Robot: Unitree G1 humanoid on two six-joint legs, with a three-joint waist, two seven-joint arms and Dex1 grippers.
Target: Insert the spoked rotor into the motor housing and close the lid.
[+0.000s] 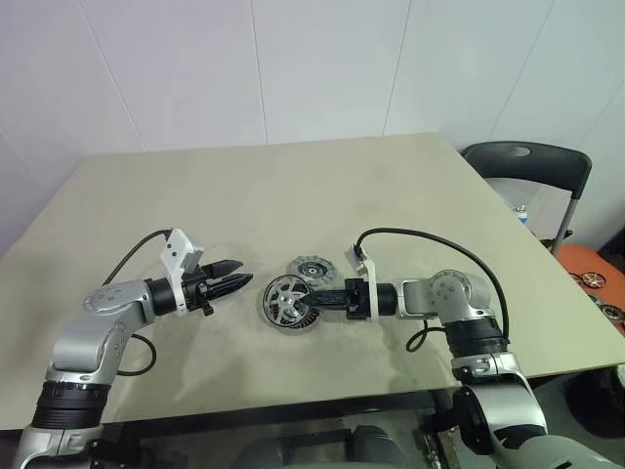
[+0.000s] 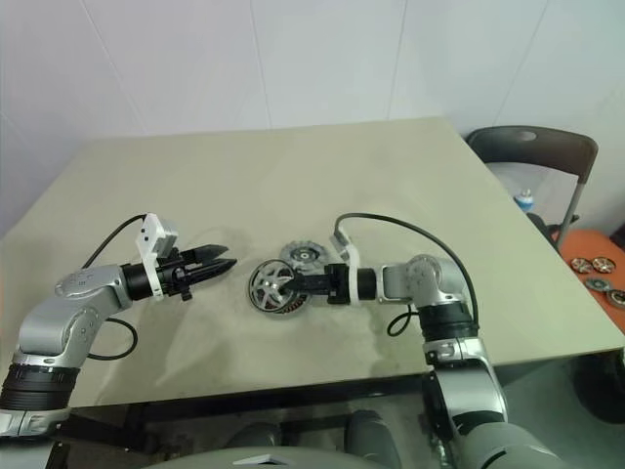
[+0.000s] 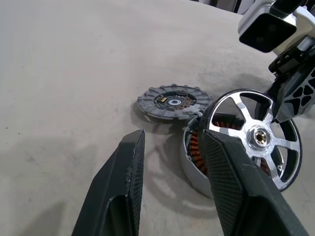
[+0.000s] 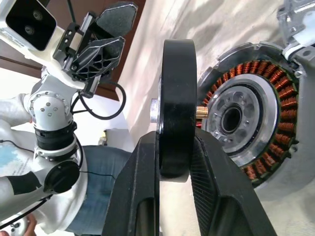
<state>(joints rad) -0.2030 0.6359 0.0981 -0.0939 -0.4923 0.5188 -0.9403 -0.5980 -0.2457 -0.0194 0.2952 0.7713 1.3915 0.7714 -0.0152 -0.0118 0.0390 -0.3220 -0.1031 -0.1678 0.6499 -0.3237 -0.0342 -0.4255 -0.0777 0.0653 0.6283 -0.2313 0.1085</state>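
Spoked rotor (image 1: 290, 302) clamped by the rim in the right gripper (image 1: 314, 299), poised over the motor housing (image 4: 256, 118).

Rotor tilted on edge, lower rim close against the housing's copper windings, not seated flat; cannot tell whether touching. Housing lying flat on the beige worktop (image 1: 293, 195), mid-near, mostly hidden under the rotor in the head views. Lid (image 1: 310, 267) flat on the worktop just beyond the housing, on the far side, close by its rim. Left gripper (image 1: 234, 274) off to the left of the rotor, fingers apart and holding nothing, pointed rightward at the rotor, apart from it. Dark folding chair (image 1: 527, 161) past the worktop's far right corner. Small round parts on an orange surface (image 1: 591, 269) at far right.
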